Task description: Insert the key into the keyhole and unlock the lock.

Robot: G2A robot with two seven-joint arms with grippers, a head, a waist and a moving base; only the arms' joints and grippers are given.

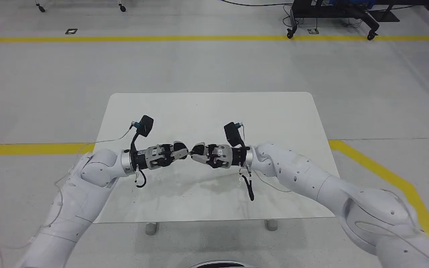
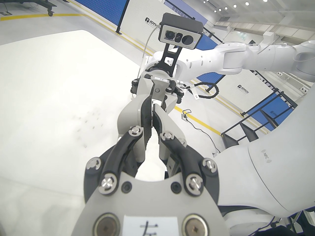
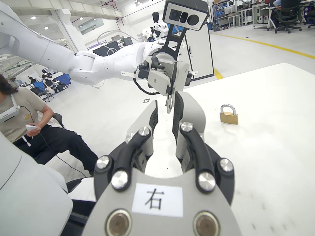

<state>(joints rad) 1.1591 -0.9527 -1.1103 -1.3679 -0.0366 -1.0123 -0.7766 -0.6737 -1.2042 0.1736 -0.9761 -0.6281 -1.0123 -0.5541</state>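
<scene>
- Left tool [image 3: 172, 94]: closed on the key [image 3: 169, 104], pinching it by one end. The rest of the key hangs out past the fingertips, above the counter [image 3: 270, 128].
- Right tool [image 3: 166, 110]: open, with one finger on each side of the hanging key. Neither pad is clearly touching it, and the tool holds nothing.
- The two tools meet tip to tip over the middle of the counter. I read this as a hand-over of the key, not yet completed.
- Padlock [image 3: 228, 116]: on the counter, well apart from both tools, shackle closed. You cannot tell which way the keyhole faces, but the body stands upright.
- Risk: if you open the left tool before the right has fully clamped, the key drops. It is thin and flat, so it would be hard to pick up again.
- Risk: the key sits nearer one right finger than the other. Closing may push it sideways and twist it, and a skewed blade will not line up with the keyhole.
- Risk: the fingertips are crowded together. A small sideways error as you close could knock one tool against the other and jar the key loose.
- Risk: nothing holds the padlock. Pushing the key in could slide or tip it, so plan for the freed left tool to brace the body first.
</scene>
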